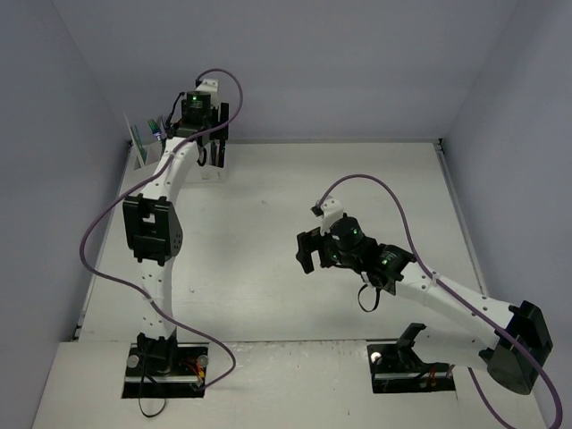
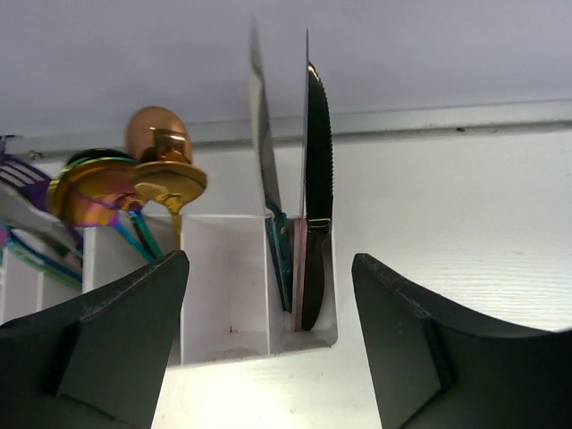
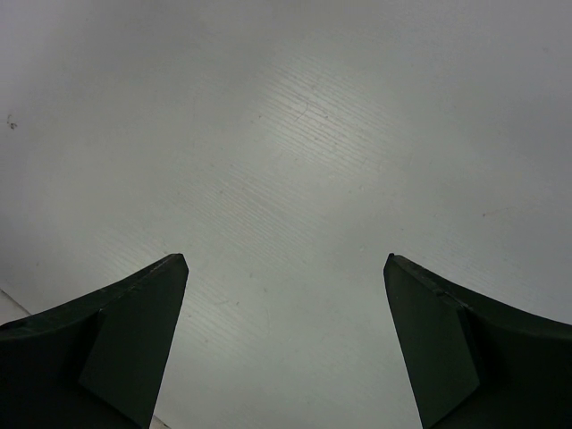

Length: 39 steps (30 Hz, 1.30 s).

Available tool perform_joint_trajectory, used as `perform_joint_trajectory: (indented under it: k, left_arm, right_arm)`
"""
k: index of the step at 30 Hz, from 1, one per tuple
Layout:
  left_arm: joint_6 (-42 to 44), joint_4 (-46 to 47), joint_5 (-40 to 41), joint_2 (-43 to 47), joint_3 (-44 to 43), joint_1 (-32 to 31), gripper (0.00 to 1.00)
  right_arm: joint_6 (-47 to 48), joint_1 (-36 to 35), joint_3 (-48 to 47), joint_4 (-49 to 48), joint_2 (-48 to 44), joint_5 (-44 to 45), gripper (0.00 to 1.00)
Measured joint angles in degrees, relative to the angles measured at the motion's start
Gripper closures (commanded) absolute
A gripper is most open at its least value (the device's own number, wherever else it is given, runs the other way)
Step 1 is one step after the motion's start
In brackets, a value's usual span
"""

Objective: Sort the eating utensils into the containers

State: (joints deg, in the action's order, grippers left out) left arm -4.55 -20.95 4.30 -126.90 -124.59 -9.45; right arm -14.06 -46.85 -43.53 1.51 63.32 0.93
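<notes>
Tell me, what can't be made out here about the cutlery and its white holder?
- Top view: the white rack is mostly hidden behind the left arm; its utensils are too small to tell apart.
- Left wrist view: the rack's left end is cut off by the frame edge and a finger of the left hand, so the compartment count is unknown.
- Right wrist view: only tabletop shows, no cutlery.

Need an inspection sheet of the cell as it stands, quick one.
Surface: white table, no loose utensils seen.
Job's things: knives and spoons upright in separate compartments of the white rack; the compartment between looks empty.
Clutter: nothing seen.
Grippers: left gripper open, empty, facing the rack; right gripper open over bare table.
Cables: purple cables loop off both arms.
Surroundings: plain grey walls.
</notes>
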Motion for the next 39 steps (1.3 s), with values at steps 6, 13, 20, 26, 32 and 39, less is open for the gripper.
perform_joint_trajectory:
  k: [6, 13, 20, 26, 32, 39]
  left_arm:
    - [-2.3, 2.0, -0.6, 9.5, 6.6, 0.0, 0.25]
    - [-3.9, 1.7, 0.5, 32.5, 23.3, 0.0, 0.15]
    - [-3.8, -3.1, 7.2, 66.3, 41.7, 0.1, 0.08]
    - [-3.2, -13.3, 12.6, 91.5, 49.2, 0.2, 0.07]
    - [-3.6, -22.4, 17.8, 103.1, 52.2, -4.0, 0.07]
    - [-4.7, -28.4, 19.6, 105.6, 60.7, -5.5, 0.07]
  right_arm:
    - [0.0, 0.0, 0.0, 0.2, -2.3, 0.8, 0.08]
    - [0.8, 0.1, -3.1, 3.8, -8.0, 6.9, 0.0]
    - [2.4, 0.4, -7.5, 6.1, -18.5, 17.2, 0.0]
    - [3.8, 0.4, -8.1, 7.8, -26.8, 25.7, 0.0]
    - [5.8, 0.4, -8.1, 10.2, -33.7, 33.7, 0.0]
    - [7.1, 0.4, -7.2, 12.4, -36.6, 37.9, 0.0]
